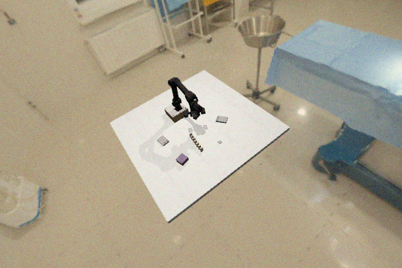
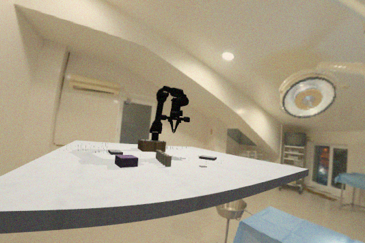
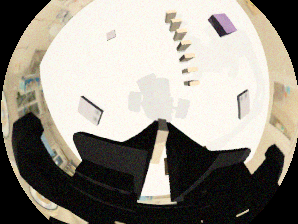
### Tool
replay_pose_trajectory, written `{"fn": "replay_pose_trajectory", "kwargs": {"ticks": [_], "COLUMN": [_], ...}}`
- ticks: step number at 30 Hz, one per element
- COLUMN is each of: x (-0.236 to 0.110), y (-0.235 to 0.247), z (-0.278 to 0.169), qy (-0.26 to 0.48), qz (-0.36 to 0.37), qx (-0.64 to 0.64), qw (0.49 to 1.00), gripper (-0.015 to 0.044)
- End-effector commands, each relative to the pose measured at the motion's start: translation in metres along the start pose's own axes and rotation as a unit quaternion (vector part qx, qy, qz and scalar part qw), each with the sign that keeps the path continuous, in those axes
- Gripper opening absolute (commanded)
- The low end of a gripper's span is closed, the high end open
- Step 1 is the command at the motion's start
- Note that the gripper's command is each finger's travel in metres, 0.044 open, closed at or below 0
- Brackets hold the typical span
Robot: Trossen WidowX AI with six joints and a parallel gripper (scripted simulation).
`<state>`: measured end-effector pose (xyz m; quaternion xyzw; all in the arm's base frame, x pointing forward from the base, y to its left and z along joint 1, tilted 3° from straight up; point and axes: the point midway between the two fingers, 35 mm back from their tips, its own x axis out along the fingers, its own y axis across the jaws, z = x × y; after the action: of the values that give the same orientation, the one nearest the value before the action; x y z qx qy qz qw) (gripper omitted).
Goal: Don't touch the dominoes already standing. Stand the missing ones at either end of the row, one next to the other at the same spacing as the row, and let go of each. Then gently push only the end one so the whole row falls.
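My gripper (image 2: 173, 131) (image 3: 161, 125) is shut on a beige domino (image 3: 159, 144), which stands between the fingertips in the wrist view. The gripper hangs well above the table, on the robot-base side of the row. A row of several standing dominoes (image 1: 196, 142) (image 2: 163, 158) (image 3: 180, 35) runs away from the base, evenly spaced and upright. The held domino is too small to make out in the top and exterior views. The gripper is clear of the row.
A purple block (image 1: 182, 159) (image 2: 126, 160) (image 3: 223, 24) sits beside the row. Flat grey slabs lie on either side, one (image 1: 221, 119) (image 2: 208, 158) (image 3: 91, 109) and another (image 1: 162, 141) (image 2: 115, 151) (image 3: 243, 104). A small flat tile (image 1: 220, 141) (image 2: 203, 166) (image 3: 111, 35) lies opposite the purple block.
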<state>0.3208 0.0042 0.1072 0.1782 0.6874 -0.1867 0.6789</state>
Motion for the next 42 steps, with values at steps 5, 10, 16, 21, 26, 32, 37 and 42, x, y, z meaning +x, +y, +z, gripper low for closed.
{"fn": "replay_pose_trajectory", "kwargs": {"ticks": [5,10,16,21,26,32,37,42], "x": [0.001,0.004,0.024,0.038,0.051,0.063,0.07,0.075], "y": [0.026,0.027,0.039,0.051,0.062,0.074,0.082,0.09], "z": [-0.007,-0.005,0.011,0.022,0.031,0.04,0.046,0.05], "qy": [0.005,-0.002,-0.065,-0.117,-0.168,-0.23,-0.28,-0.328], "qz": [0.003,0.002,-0.002,-0.004,-0.007,-0.011,-0.015,-0.019], "qx": [0.081,0.076,0.04,0.011,-0.016,-0.041,-0.058,-0.071], "qw": [0.997,0.997,0.997,0.993,0.986,0.972,0.958,0.942], "gripper": [0.0029,0.0029,0.0029,0.0029,0.0029,0.0029,0.0029,0.0029]}}
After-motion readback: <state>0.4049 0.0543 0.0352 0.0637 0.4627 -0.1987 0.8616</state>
